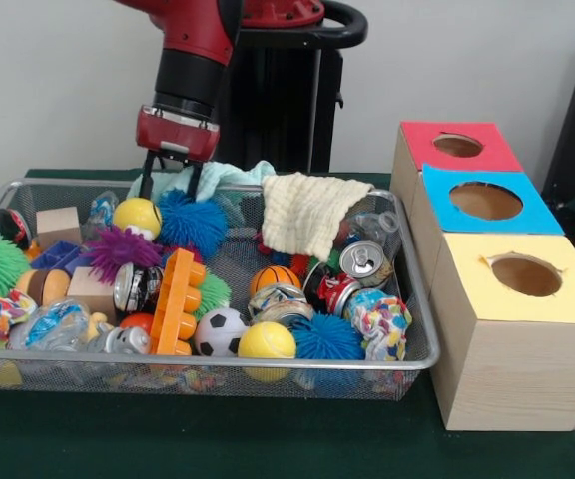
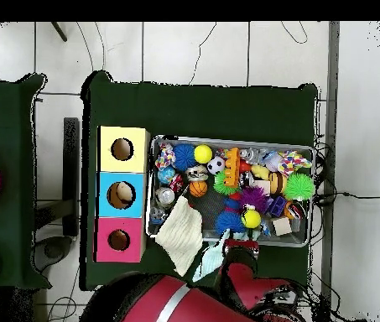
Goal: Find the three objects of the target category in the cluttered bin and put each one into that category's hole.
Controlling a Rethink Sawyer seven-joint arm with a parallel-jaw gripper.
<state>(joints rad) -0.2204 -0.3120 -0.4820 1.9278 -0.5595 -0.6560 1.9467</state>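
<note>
Bin (image 1: 419, 299): on green surface, left of three holed boxes. Pincer (image 1: 171, 188): spread, empty, at far rim above blue spiky ball (image 1: 193, 222). Advice: descend straight, avoid snagging light blue cloth (image 1: 305, 213).

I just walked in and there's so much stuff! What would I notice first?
Probably the red gripper hanging open over the far edge of the wire bin, right above a blue spiky ball. The bin is crammed with bright toys and cans, with a cream cloth draped over its far rim. Beside it stand three boxes topped red, blue and yellow.
</note>
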